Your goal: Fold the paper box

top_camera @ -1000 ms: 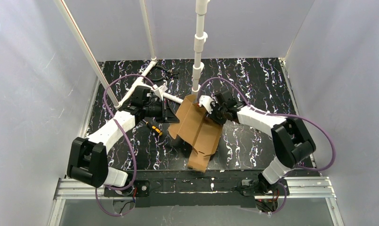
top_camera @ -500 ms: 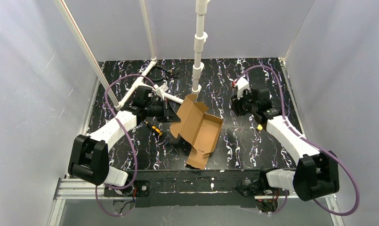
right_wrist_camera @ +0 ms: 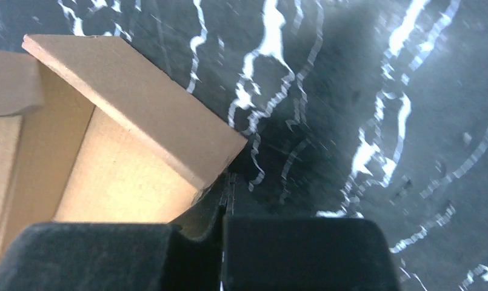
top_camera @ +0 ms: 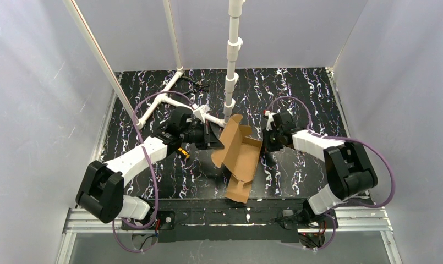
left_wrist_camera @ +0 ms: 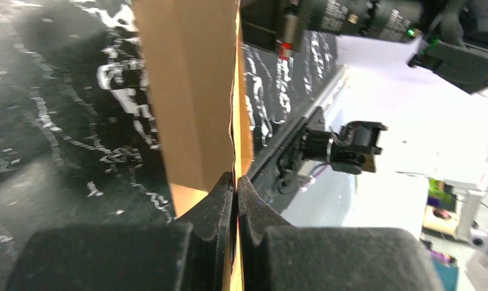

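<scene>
Box: the plain brown corrugated cardboard paper box (top_camera: 242,158) lies half-formed on the black white-veined table top (top_camera: 301,93), between my two grippers. One tall wall stands on my left gripper's side, a lower wall on my right gripper's side, and the lid flaps lie flat toward my bases.

Left gripper: my left gripper (left_wrist_camera: 235,180) is clenched on the thin edge of the tall wall. The cardboard (left_wrist_camera: 193,91) runs straight ahead from my fingertips.

Right gripper: my right gripper (right_wrist_camera: 228,182) is pressed closed with nothing between the pads. The corner of the lower wall (right_wrist_camera: 138,121) sits just ahead of my tips and a little to their left. I cannot tell whether I touch it.

Step, as I judge it: I hold one wall up while my closed right tips act as a pusher on the other.

Risk, slip: a push from the right may slide the whole box toward my left fingers, because only one edge is pinned.

Risk, crease: pulling on that pinched edge could bend or tear the wall away from its score line.

Risk, miss: my right tips meet a corner, so they could skate past it and flatten the wall.

Around: a white plastic pipe frame (top_camera: 230,60) stands beyond my left gripper, and a small yellow-and-black tool (top_camera: 181,152) lies beside my left forearm. A wide swing could strike either.
</scene>
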You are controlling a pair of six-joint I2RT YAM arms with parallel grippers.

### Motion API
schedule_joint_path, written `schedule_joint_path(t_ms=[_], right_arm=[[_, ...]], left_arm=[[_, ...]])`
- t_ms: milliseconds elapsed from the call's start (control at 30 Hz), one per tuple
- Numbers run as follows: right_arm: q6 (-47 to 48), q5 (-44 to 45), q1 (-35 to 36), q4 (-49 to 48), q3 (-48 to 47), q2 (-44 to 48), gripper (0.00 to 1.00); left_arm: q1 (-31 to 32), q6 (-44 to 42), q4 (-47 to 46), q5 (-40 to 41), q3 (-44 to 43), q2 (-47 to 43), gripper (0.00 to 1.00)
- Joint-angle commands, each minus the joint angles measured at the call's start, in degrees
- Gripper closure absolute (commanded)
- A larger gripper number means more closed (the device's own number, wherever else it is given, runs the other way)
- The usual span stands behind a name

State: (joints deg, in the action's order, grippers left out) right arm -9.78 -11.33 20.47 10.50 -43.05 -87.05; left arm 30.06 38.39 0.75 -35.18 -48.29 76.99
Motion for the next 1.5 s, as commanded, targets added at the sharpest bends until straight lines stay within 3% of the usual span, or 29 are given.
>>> schedule_joint_path(t_ms=[0,233,467,567,667,800,900,1033,1100,1200,1467], right_arm=[[-6.76,-3.52,2.93,-0.79,-7.60,-5.59,0.99],[-5.26,-0.89,4.58,3.18,-14.11,-13.52,0.99],[4.44,4.83,2.53,3.21,-11.33,-4.87,0.95],[14.06,3.56,-0.33,4.06,-9.86,0.72,0.74],[27.34,-6.68,-5.14,8.40,-9.33,6.45,0.50],[36.58,-15.19,-8.41,9.64,-6.79,13.91,0.03],[41.04,-22.03,-8.78,12.51,-6.44,13.63,0.02],[51.70,-30.00,-9.52,29.12,-16.38,5.53,0.02],[54.05,-33.51,-10.34,32.52,-19.62,4.31,0.02],[54.92,-34.88,-11.68,31.33,-18.79,5.91,0.02],[55.52,-35.15,-18.38,21.73,-5.15,15.53,0.02]], left_arm=[[3.31,1.17,-3.02,-1.13,-2.45,3.52,1.00],[3.95,0.34,-2.25,-0.64,-3.12,6.15,1.00],[1.47,-4.84,3.64,2.26,-3.73,2.78,1.00],[0.49,-10.83,8.20,1.89,-6.07,2.43,1.00],[0.26,-17.19,12.06,0.83,-8.78,2.83,1.00],[0.09,-24.75,14.53,-0.73,-11.80,2.73,1.00],[-0.08,-29.09,15.55,-4.29,-14.24,3.26,1.00],[-0.09,-30.11,13.73,-7.51,-15.58,3.60,1.00],[-0.09,-29.85,12.31,-7.43,-14.31,2.46,1.00],[-0.07,-30.46,11.84,-6.68,-12.44,0.30,1.00],[-0.01,-29.79,12.12,-5.44,-8.52,-1.14,1.00]])
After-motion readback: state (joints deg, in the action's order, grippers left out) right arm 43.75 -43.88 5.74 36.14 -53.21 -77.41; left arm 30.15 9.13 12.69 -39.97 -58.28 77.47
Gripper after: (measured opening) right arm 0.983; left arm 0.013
